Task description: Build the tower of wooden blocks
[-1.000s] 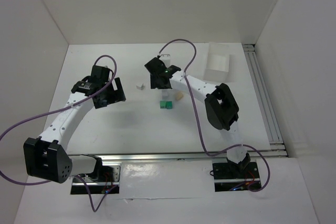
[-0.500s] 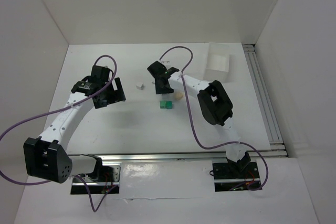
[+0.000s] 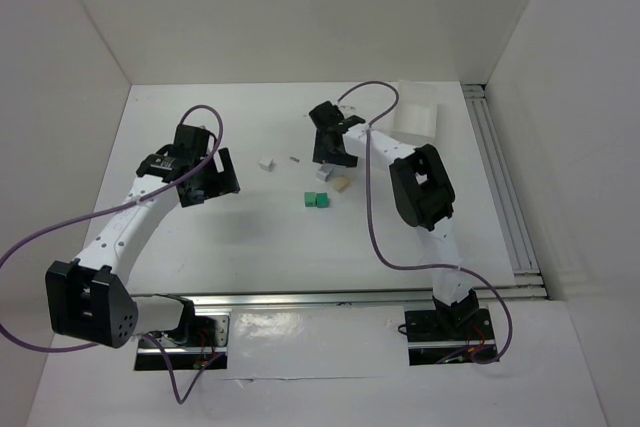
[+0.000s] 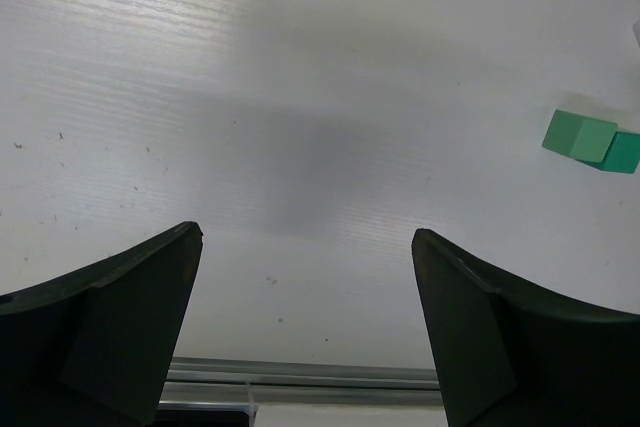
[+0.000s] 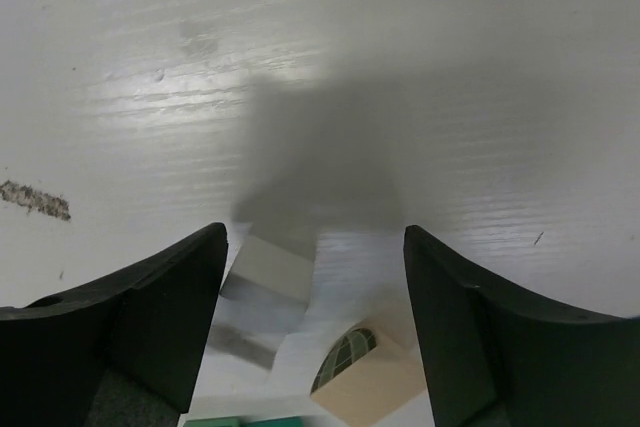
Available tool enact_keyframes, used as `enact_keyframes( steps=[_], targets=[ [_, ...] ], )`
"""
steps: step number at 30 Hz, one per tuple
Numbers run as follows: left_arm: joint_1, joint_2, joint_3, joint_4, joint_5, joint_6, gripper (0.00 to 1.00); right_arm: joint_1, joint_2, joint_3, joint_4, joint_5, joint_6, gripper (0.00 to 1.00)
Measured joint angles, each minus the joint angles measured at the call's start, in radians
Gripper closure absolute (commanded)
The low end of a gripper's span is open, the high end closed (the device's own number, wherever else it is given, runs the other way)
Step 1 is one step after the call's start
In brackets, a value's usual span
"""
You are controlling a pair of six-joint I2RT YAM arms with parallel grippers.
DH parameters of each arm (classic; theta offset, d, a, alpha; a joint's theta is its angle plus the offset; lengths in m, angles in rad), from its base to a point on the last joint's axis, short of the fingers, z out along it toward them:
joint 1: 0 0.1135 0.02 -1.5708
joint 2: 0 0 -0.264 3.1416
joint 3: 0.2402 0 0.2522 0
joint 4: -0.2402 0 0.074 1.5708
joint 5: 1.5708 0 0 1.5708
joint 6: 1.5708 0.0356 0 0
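The right tool (image 5: 315, 237) is held wide open and empty, close to a grey block (image 5: 268, 272) and a tan block (image 5: 370, 377) on the desk (image 5: 420, 67). Two green cubes (image 3: 316, 200) are set side by side nearby, unstacked. The left tool (image 4: 305, 235) is likewise spread wide, empty.

Green blocks (image 5: 243, 422): cropped by bottom edge of right wrist view. Dark sliver (image 3: 295, 159): too small to identify.

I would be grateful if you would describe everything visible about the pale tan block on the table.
The pale tan block looks like smooth wood, with a dark, gridded arched window marked on one face. It lies on the white table, unstacked and ungripped, beside a pale grey block and just past the two green blocks; it seems to touch neither.
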Motion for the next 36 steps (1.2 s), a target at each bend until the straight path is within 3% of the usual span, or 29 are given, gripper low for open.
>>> enact_keyframes(
  steps=[10, 15, 18, 26, 36],
  targets=[
    [0.0, 0.018, 0.0, 0.001, 0.005, 0.0, 0.0, 0.013, -0.001, -0.003, 0.006, -0.063, 0.006, 0.2],
    [0.0, 0.018, 0.0, 0.002, 0.005, 0.0, 0.0, 0.042, -0.001, -0.004, 0.008, -0.082, -0.032, 0.05],
    [0.0, 0.018, 0.0, 0.001, 0.005, 0.0, 0.0, 0.049, -0.001, -0.003, 0.007, -0.098, -0.087, 0.02],
    [0.0, 0.018, 0.0, 0.002, 0.005, 0.0, 0.0, 0.05, -0.024, -0.004, 0.006, -0.237, -0.227, 0.05],
    [0.0, 0.018, 0.0, 0.001, 0.005, 0.0, 0.0, 0.051, -0.027, 0.081, -0.082, -0.225, -0.386, 0.0]
  ],
)
